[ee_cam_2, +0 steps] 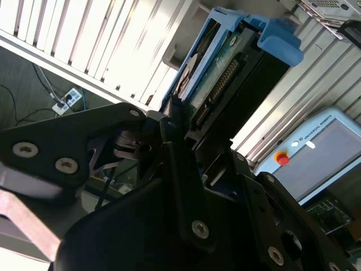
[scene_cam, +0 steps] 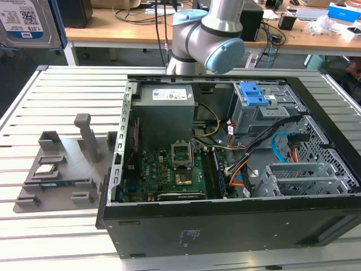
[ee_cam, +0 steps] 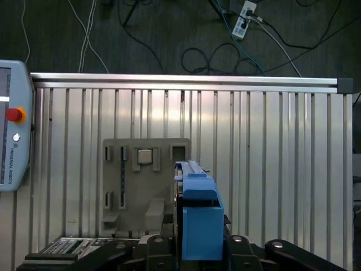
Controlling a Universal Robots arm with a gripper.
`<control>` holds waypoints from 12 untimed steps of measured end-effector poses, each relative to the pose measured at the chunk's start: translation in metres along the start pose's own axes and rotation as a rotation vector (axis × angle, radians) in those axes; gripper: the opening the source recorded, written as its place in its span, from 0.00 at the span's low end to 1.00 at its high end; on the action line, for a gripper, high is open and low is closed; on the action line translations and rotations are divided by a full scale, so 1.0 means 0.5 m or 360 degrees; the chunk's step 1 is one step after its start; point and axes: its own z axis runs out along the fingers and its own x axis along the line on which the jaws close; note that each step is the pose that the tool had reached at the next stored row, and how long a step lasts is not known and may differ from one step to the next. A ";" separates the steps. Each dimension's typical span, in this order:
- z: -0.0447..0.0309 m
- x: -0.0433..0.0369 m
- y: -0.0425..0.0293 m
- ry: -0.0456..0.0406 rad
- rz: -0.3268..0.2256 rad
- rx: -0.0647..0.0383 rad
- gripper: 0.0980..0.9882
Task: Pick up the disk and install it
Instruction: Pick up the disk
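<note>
The disk [scene_cam: 28, 22] hangs high above the table's far corner at the exterior view's left, its white-and-blue label and blue frame edge showing. In the first wrist view my gripper [ee_cam: 200, 251] is shut on the disk [ee_cam: 197, 220], the blue frame standing out between the dark fingers. In the second wrist view the disk [ee_cam_2: 223, 73] sits edge-on in the gripper [ee_cam_2: 189, 132], with its connector side and blue tab visible. The open computer case [scene_cam: 225, 226] lies on the table, well away from the disk. Its grey metal bay [scene_cam: 254, 116] carries a small blue latch [scene_cam: 252, 93].
A grey parts fixture [scene_cam: 62, 169] lies on the slatted table [scene_cam: 67, 90] at the exterior view's left, just left of the disk in the first wrist view. A teach pendant [ee_cam: 12, 124] rests at the table's edge. Cables [ee_cam: 225, 51] trail over the floor beyond. The arm's base [scene_cam: 206, 39] stands behind the case.
</note>
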 end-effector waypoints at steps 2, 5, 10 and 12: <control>-0.001 0.000 -0.013 0.0000 0.0000 0.0000 0.30; -0.002 0.001 -0.046 0.0000 0.0000 0.0000 0.30; -0.004 0.002 -0.089 0.0000 0.0000 0.0000 0.30; -0.005 0.002 -0.103 0.0000 0.0000 -0.0001 0.30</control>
